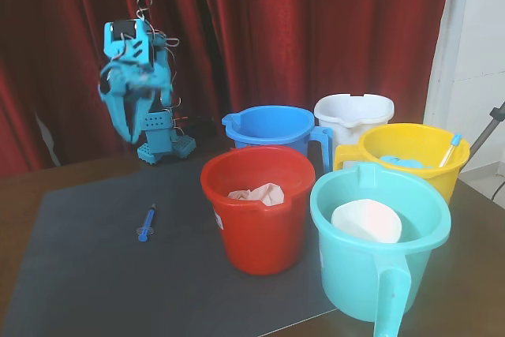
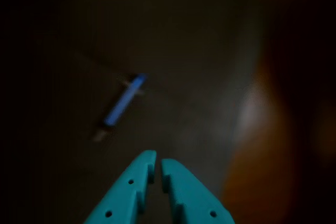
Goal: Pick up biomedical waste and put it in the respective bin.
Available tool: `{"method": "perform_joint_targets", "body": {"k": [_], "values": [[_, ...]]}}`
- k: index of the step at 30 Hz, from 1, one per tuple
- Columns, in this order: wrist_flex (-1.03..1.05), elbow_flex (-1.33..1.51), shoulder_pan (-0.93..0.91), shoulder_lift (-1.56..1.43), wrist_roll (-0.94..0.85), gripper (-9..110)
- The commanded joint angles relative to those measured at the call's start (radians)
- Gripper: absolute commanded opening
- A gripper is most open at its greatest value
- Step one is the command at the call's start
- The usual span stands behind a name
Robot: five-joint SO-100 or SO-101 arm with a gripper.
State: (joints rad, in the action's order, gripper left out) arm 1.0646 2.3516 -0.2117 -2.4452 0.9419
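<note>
You had one small blue syringe [image 1: 147,224] to pick up, and it lay flat on the dark mat [image 1: 71,274], out in the open to the left of the buckets in the fixed view. Nothing touched it. In the wrist view the syringe [image 2: 124,102] looked blurry and dim, and its thin end was hard to make out.

Your gripper [image 2: 158,162] hung above it, and the two teal fingers sat almost together with only a thin gap between them. They held nothing. In the fixed view the gripper [image 1: 126,128] was smeared and you could not see its tips well.

You had five buckets, all close together. The red bucket [image 1: 237,230] stood nearest the syringe and had crumpled pale stuff [image 1: 259,192] inside. The teal bucket [image 1: 355,274] stood in front at the right with a white thing [image 1: 365,221] in it, and its handle was cut off at the bottom edge. The blue bucket [image 1: 272,128], the white bucket [image 1: 353,112] and the yellow bucket [image 1: 430,167] stood behind, partly hidden. A second, pale syringe [image 1: 450,150] leaned in the yellow one. Red curtains [image 1: 276,29] hung at the back.
</note>
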Motion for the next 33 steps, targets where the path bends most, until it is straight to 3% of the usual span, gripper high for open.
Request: {"method": "perform_joint_targets", "body": {"k": [1,10,13,18,33], "values": [[0.015,-0.066,0.009,0.078,0.195,1],[0.003,-0.126,0.112,0.236,0.52,1],[-0.025,-0.127,0.137,0.293,0.589,8],[-0.12,-0.126,0.137,0.42,0.592,18],[-0.207,-0.21,0.123,0.626,0.471,19]]}}
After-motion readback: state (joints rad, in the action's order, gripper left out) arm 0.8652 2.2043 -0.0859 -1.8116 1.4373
